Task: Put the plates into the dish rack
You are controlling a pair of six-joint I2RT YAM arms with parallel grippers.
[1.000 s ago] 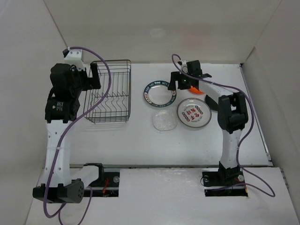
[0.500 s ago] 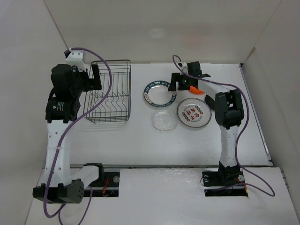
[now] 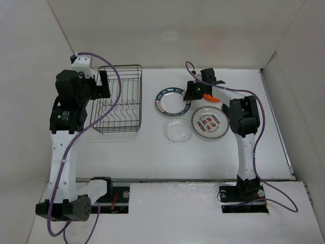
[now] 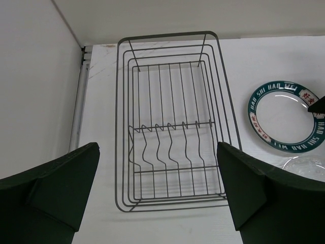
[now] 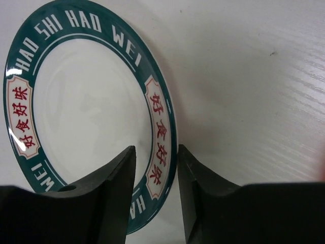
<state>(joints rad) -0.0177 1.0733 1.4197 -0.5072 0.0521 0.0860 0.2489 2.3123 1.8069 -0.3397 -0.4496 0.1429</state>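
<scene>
Narrows right tool astride edge of green-rimmed plate, wider a second ago; cannot tell if pinching yet. Nears first lift toward rack.

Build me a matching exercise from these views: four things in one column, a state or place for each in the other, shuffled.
Things:
1. dish rack
2. green-rimmed plate
3. clear glass plate
4. left gripper

States or places:
A. rim sits between the fingers of the right gripper
B. wide open, above the rack
C. holds no plates
D. see-through

Pairs: 1-C, 2-A, 3-D, 4-B
</scene>
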